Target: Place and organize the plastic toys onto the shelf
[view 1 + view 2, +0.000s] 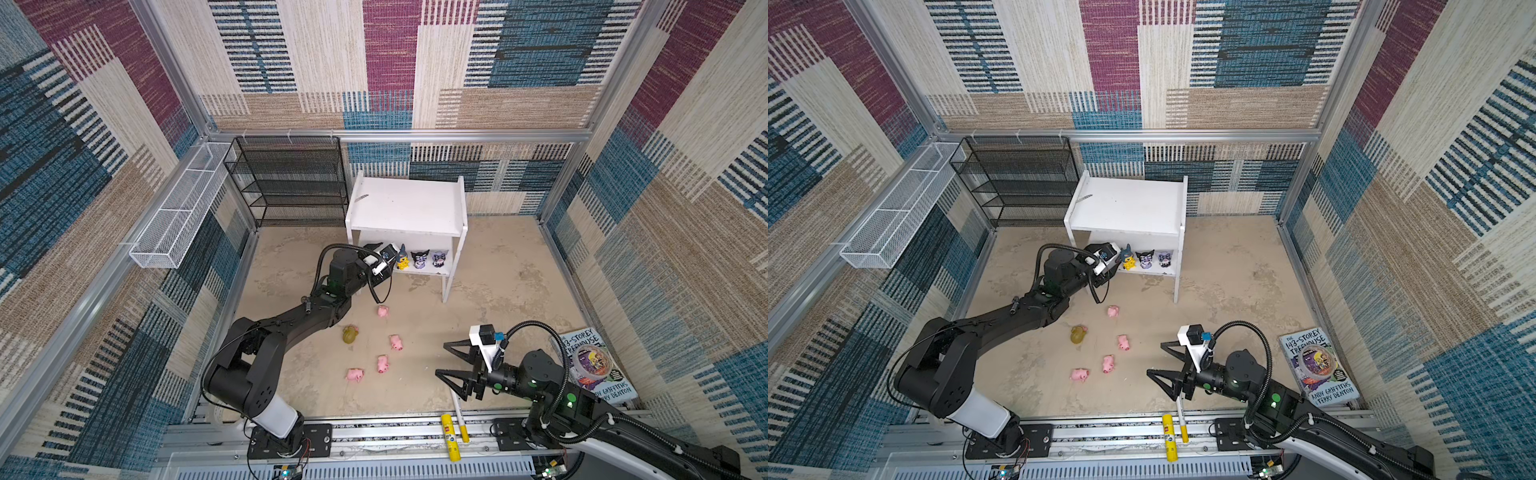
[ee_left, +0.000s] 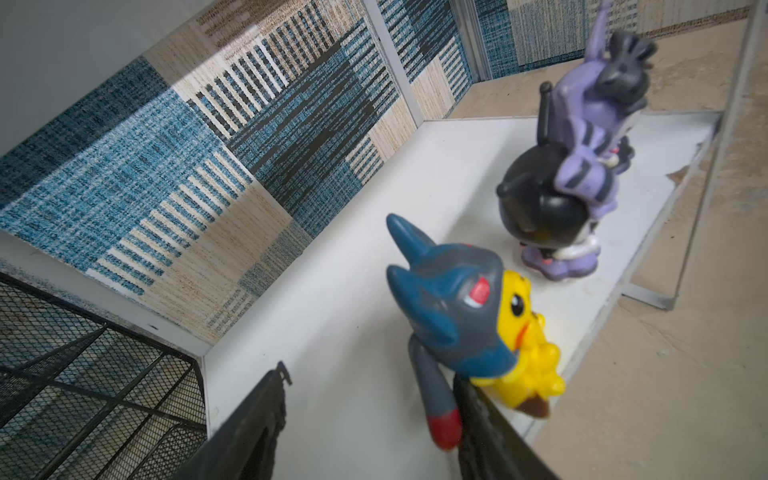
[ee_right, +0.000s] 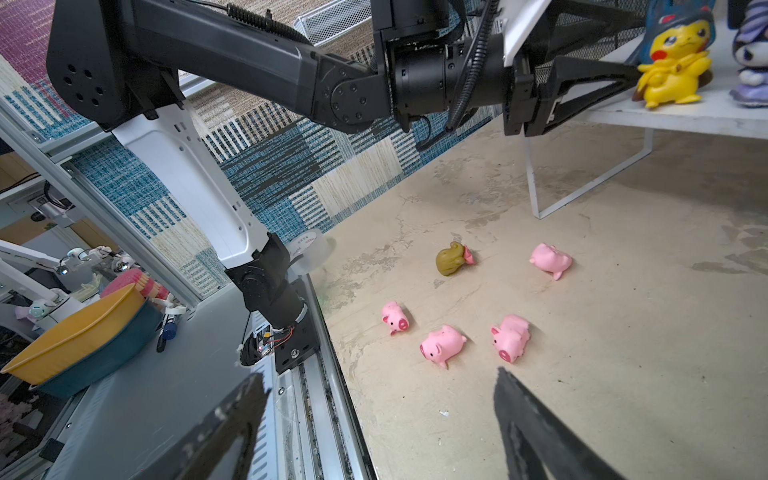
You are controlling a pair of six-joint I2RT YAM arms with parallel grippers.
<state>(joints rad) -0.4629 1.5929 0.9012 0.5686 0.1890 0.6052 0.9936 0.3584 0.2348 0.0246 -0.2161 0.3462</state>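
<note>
Book (image 1: pixel 1337 388): "143-STOREY TREEHOUSE", "ANDY GRIFFITHS", "TERRY DENTON" are read.
Left gripper (image 2: pixel 370 386): jaws parted, nothing clamped; yellow blue-hooded figure (image 2: pixel 523 332) stood just beside one finger on the shelf (image 1: pixel 405 205).
Right gripper (image 1: pixel 440 358): spread wide, empty.

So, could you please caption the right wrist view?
Four pigs and a doll on the floor; left tool beside the shelf's yellow figure.

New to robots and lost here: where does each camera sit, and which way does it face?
Top views: overhead, looking down at the shelf; left arm and right arm show.
Left wrist: faces the shelf's lower board; left gripper shows.
Right wrist: faces the pink pigs; right gripper shows.
Shared: both wrist views catch the yellow figure.
</note>
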